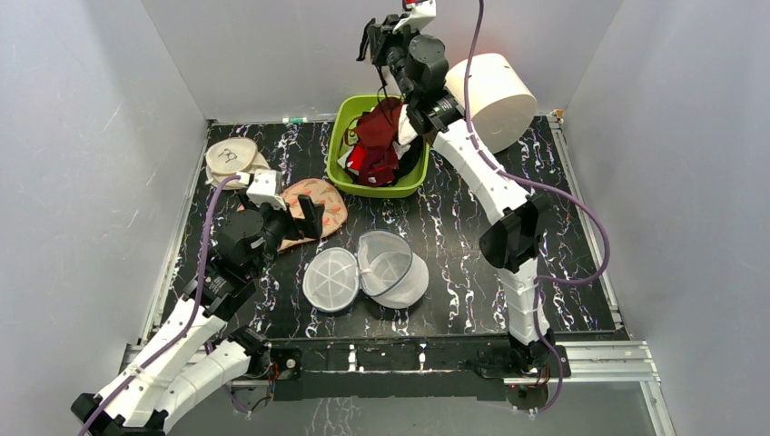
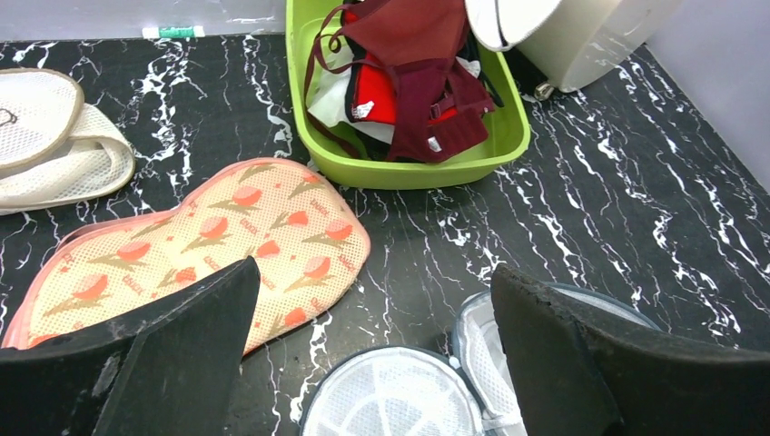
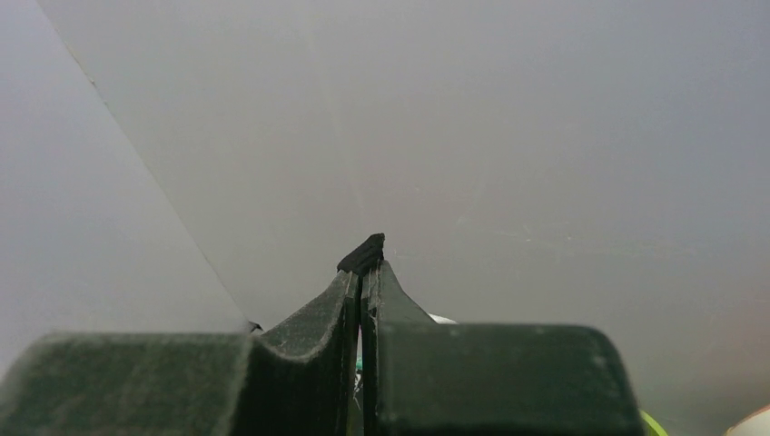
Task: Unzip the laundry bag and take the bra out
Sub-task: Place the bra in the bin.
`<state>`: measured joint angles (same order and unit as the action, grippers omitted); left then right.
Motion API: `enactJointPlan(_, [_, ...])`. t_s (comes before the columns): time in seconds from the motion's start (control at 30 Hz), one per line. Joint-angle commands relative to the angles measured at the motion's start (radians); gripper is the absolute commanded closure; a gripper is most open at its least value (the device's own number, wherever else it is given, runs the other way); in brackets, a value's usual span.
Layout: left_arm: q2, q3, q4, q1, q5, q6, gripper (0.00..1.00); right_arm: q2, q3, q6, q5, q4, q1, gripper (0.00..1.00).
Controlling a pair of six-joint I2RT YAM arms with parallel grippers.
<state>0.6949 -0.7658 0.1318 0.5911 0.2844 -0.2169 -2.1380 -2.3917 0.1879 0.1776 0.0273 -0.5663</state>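
Seeing bag (image 1: 392, 268) lying unzipped mid-table, mouth gaping, lid (image 1: 330, 280) flopped flat and touching it on the left. Finding nothing dark inside through the mesh, so reading it as empty.

Spotting bra (image 1: 374, 127) hanging from the right gripper above the green tub (image 1: 386, 189) at the back, well apart from bag. Judging both steps as done: zip open, bra out.

Noting right gripper (image 1: 368, 41) hanging high above the tub by the rear wall, jaws pressed together. Seeing a thin dark line running down from it toward the tub. Reading that as a bra strap, so calling it a hold.

Noting left gripper (image 1: 292, 222) hovering spread wide, holding nothing, over the table (image 1: 454, 236) between bag and peach pouch (image 1: 327, 195). Confirming from the wrist view: fingers (image 2: 172, 354) far apart, lid just below.

Expecting only bra release into the tub and arm retreat left. Ignoring the mesh pouch (image 1: 227, 162) far left and the white cylinder (image 1: 490, 95) behind the tub.
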Motion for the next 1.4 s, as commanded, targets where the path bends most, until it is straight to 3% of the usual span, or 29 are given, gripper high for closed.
enactJointPlan(0.0, [-0.003,0.002,0.005,-0.004,0.047,-0.006,0.02,-0.009,-0.006,0.047,-0.054,0.099,0.024,1.0])
enactJointPlan(0.33, [0.008,0.004,-0.001,-0.006,0.037,-0.006,0.02,-0.118,0.017,0.184,-0.207,0.038,0.042,1.0])
enactJointPlan(0.8, [0.018,0.007,-0.002,-0.011,0.035,-0.006,0.02,-0.23,0.052,0.329,-0.344,0.098,0.019,1.0])
enactJointPlan(0.93, [0.02,0.007,-0.004,-0.01,0.028,-0.006,0.02,-0.221,0.11,0.345,-0.334,0.089,0.02,1.0])
enactJointPlan(1.1, [0.017,0.008,-0.004,-0.011,0.027,-0.006,0.02,-0.176,0.226,0.282,-0.215,0.038,0.02,1.0])
enactJointPlan(1.37, [0.017,0.01,-0.004,-0.011,0.028,-0.007,0.02,-0.224,0.264,0.197,-0.103,-0.093,0.028,1.0])
